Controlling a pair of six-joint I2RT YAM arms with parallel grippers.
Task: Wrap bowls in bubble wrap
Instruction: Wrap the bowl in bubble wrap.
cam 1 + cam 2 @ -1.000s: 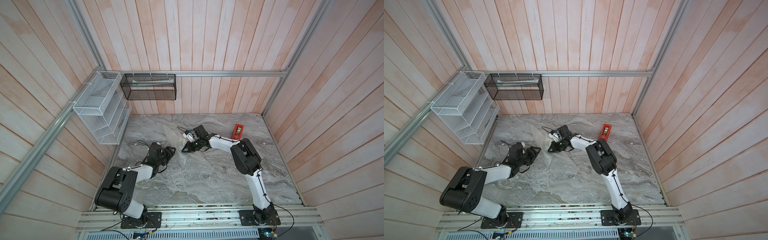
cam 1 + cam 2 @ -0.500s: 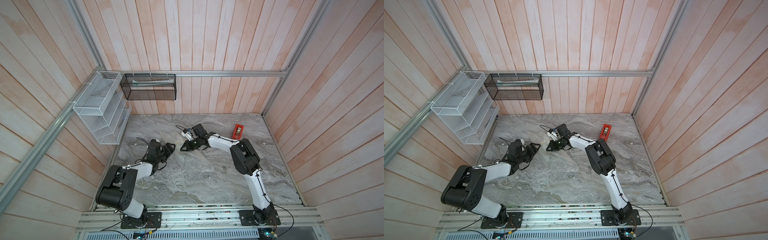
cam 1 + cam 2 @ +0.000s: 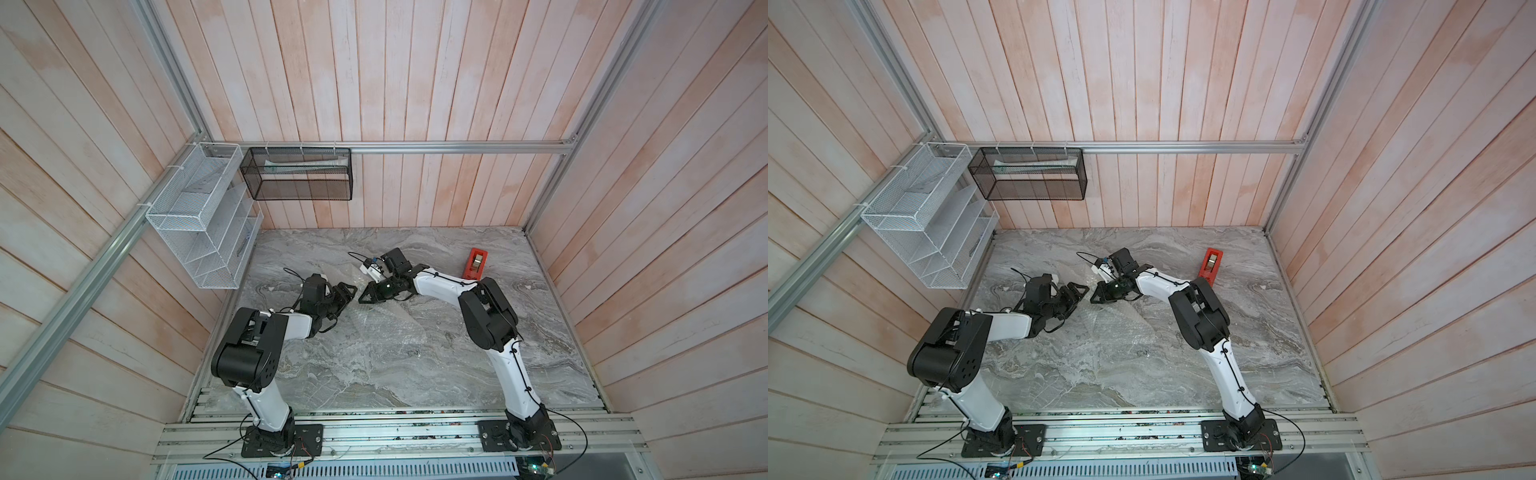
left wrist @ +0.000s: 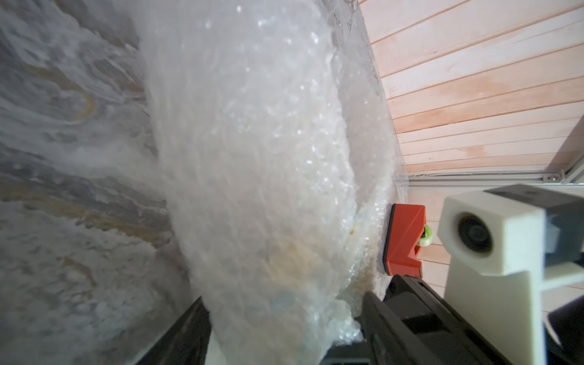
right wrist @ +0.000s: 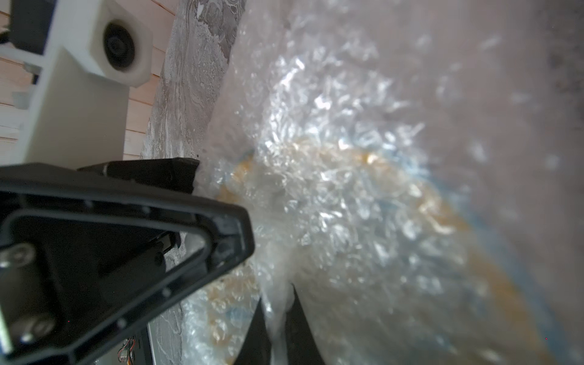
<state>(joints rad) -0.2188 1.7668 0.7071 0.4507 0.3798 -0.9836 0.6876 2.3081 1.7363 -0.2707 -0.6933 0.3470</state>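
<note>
The one left gripper [image 4: 284, 298] has its fingers wide on both sides of the one bowl [image 5: 395, 196]; I cannot tell if it squeezes. The bowl sits on the table [image 3: 540, 353] inside the one bubble wrap [image 3: 386, 332], which the right gripper [image 5: 278, 303] pinches tight. One red tape dispenser [image 3: 476, 264] lies farther right.

bowl [image 5: 410, 205] in bubble wrap [image 4: 252, 142]; dispenser [image 3: 476, 264] off R

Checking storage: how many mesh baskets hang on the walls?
2: a white tiered wire basket on the side rail; a black mesh basket beside it on the back rail.
</note>
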